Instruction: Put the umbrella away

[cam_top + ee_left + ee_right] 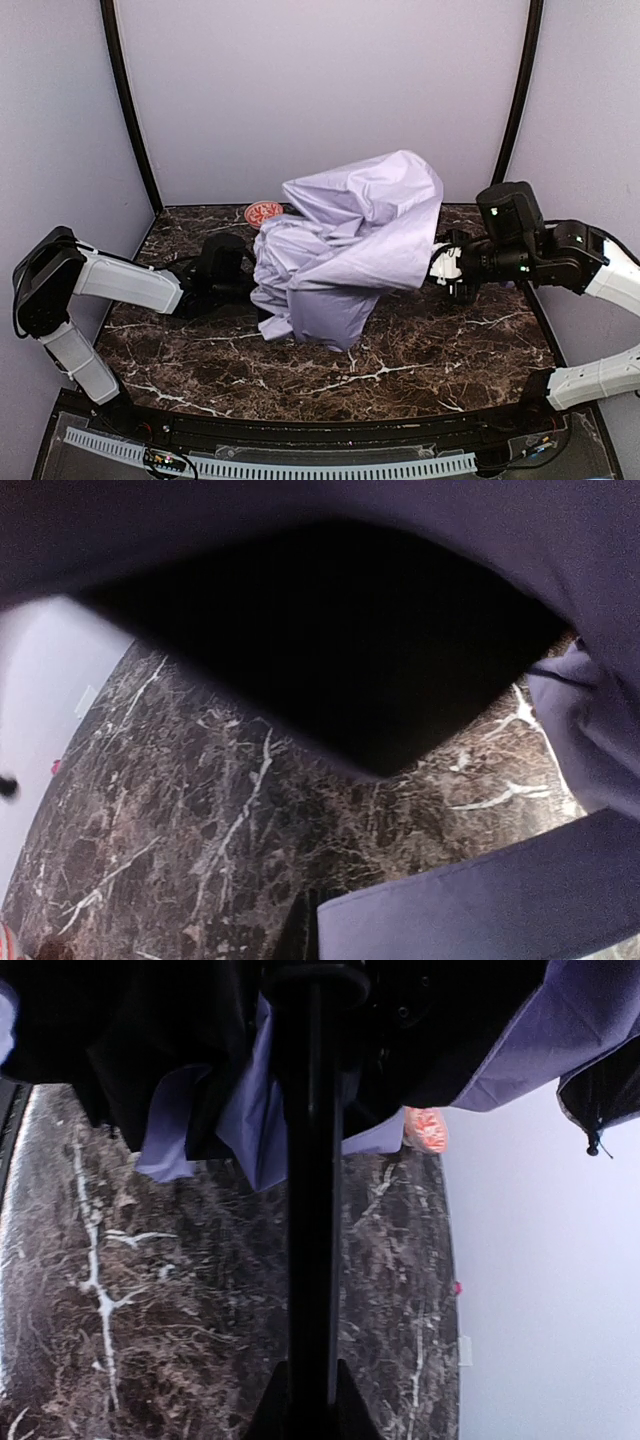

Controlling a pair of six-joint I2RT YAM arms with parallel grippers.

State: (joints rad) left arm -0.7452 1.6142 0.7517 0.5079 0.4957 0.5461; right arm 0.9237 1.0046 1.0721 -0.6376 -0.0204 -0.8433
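Umbrella (350, 240) half-collapsed at frame centre, shaft (312, 1210) pinched by right gripper (312, 1400), presumably to steady it; left gripper buried under canopy, finger state indeterminable.

Billowed umbrella (350, 240) across mid-table, red bowl (263, 212) behind; open table (430, 370) along the near side.

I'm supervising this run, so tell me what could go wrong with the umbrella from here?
Loose fabric of the umbrella drapes over the left gripper, so it may snag cloth. The red bowl sits just behind the umbrella; a swing could knock it. The right gripper grips only the thin shaft, which might twist or slip.
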